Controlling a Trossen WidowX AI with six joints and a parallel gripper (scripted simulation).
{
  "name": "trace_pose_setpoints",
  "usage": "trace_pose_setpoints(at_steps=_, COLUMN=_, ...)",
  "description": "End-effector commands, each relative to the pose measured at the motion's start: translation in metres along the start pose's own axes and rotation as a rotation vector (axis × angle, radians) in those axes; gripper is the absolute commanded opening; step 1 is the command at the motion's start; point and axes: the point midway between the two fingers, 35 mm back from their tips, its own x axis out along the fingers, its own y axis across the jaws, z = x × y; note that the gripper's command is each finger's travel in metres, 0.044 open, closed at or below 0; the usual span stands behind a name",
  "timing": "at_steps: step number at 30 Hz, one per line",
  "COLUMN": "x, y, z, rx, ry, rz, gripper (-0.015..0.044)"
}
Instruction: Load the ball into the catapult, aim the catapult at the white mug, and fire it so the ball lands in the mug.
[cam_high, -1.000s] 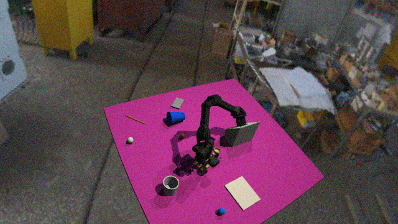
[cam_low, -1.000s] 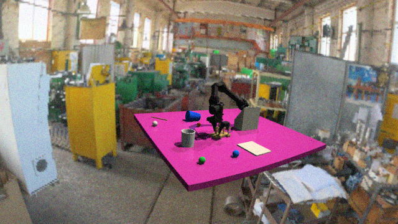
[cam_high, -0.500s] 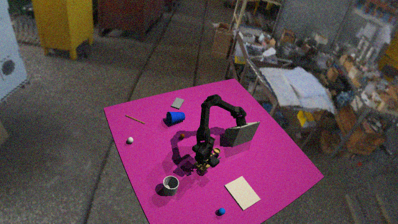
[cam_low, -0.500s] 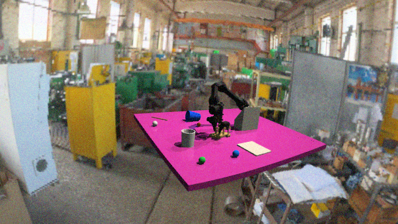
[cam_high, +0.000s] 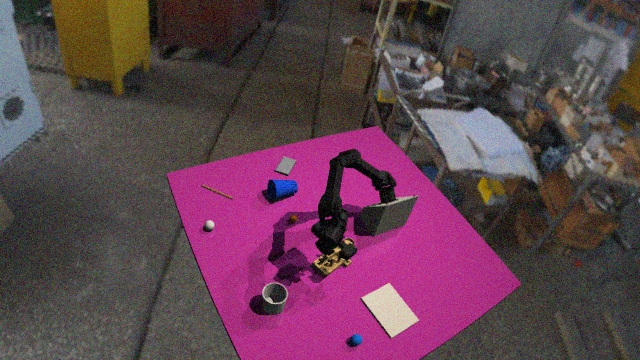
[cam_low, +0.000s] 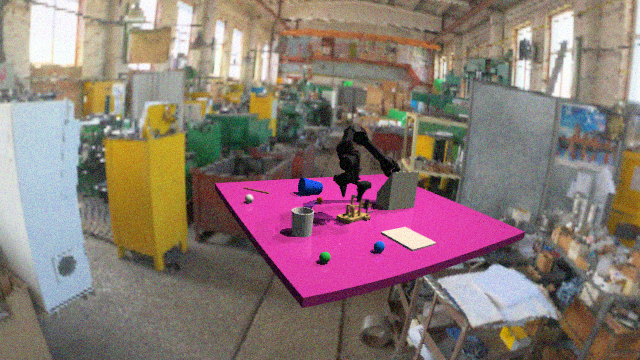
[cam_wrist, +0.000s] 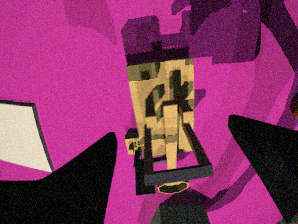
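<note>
My gripper (cam_high: 338, 247) (cam_low: 352, 195) (cam_wrist: 173, 129) is wide open, with nothing in it. It hangs over the little wooden catapult (cam_high: 327, 263) (cam_low: 352, 217) (cam_wrist: 137, 90), with one finger on each side. The catapult sits flat on the pink desk (cam_high: 450, 280) (cam_low: 470, 225) (cam_wrist: 45, 60). I can see the round ring (cam_wrist: 173, 187) on its arm, but I can't tell if a ball is in there. The white mug (cam_high: 274, 300) (cam_low: 302, 222) stands up, apart from the catapult, past the end away from the ring. I see four balls on the desk: a white ball (cam_high: 209, 226) (cam_low: 249, 198), a blue ball (cam_high: 355, 340) (cam_low: 379, 247), a green ball (cam_low: 324, 257) and a small orange ball (cam_high: 293, 219) (cam_low: 319, 200). I can't tell which one is for the catapult. A blue cup (cam_high: 282, 189) (cam_low: 310, 186) lies on its side.
</note>
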Motion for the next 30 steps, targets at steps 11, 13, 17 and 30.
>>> trace_pose_setpoints(at_steps=11, x=-0.066, y=0.003, z=0.002, rx=0.002, ry=-0.029, rz=0.005, gripper=0.0440)
trace_pose_setpoints(at_steps=13, x=-0.085, y=0.003, z=0.000, rx=0.002, ry=-0.033, rz=0.006, gripper=0.0440)
trace_pose_setpoints(at_steps=17, x=-0.062, y=-0.012, z=0.004, rx=0.013, ry=-0.025, rz=0.010, gripper=0.0387)
trace_pose_setpoints(at_steps=30, x=0.009, y=-0.199, z=-0.024, rx=0.195, ry=-0.028, rz=0.036, gripper=0.0300)
